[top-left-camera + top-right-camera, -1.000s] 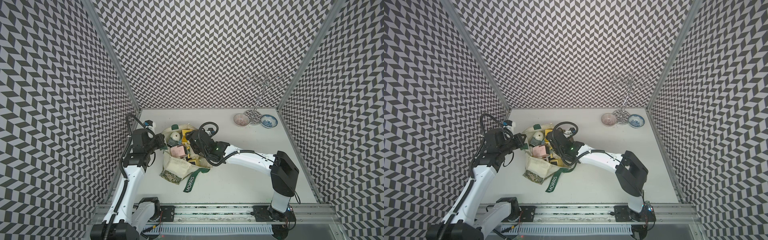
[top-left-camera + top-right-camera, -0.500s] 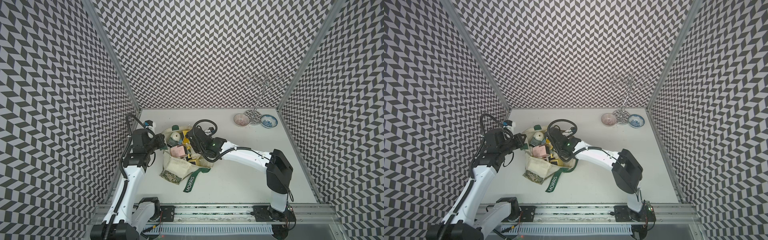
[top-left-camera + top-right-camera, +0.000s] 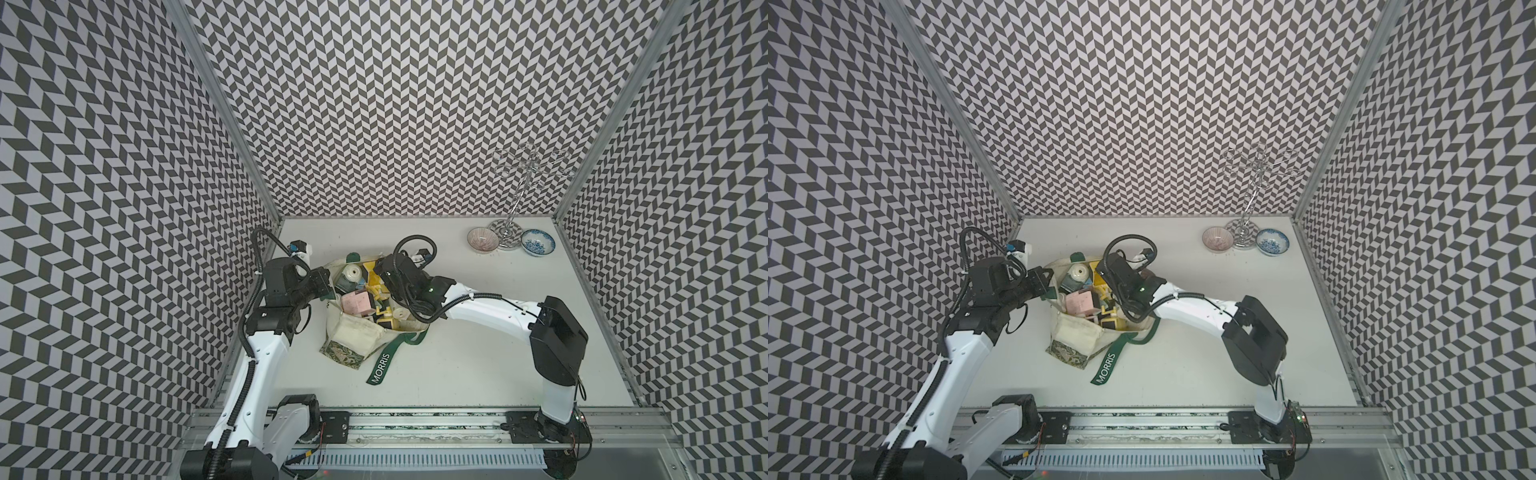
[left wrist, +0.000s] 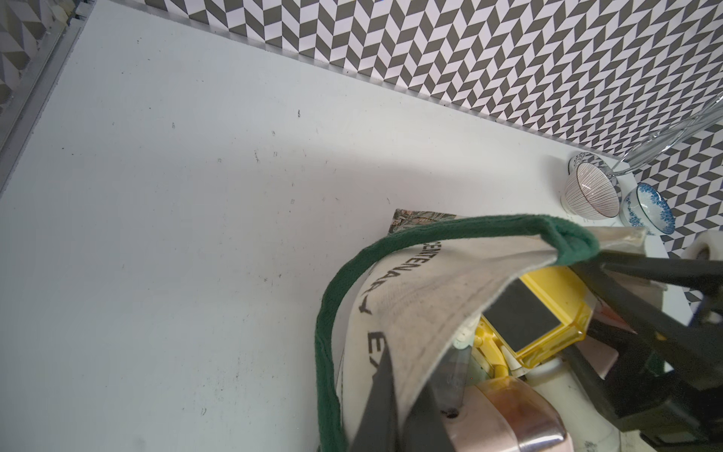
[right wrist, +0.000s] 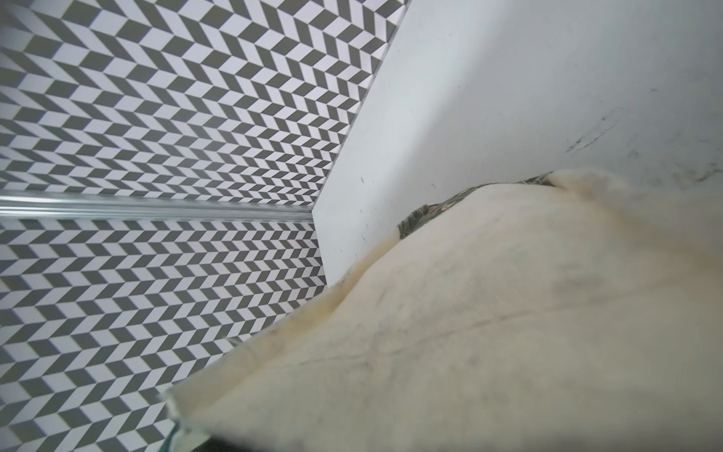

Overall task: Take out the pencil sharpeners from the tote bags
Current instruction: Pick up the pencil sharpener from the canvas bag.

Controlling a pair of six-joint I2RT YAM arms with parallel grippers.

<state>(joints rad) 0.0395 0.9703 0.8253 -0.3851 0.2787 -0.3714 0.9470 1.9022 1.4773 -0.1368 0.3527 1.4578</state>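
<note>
Left end effector (image 4: 420, 358): clenched on the tote bag (image 3: 355, 338) at its canvas rim, propping the mouth wide.
Pencil sharpeners (image 3: 356, 302): all piled inside the bag, none on the worktop (image 3: 478, 374).
Right end effector (image 3: 380, 284): jaws spread, down among the pile.
Risk: interlocked cranks could drag a neighbour out, and a slipping rim would collapse the mouth.

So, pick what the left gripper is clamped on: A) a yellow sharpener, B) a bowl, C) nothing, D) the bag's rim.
D: in the left wrist view, the left gripper is shut with the cream canvas rim of the bag pinched between its fingers.
</note>
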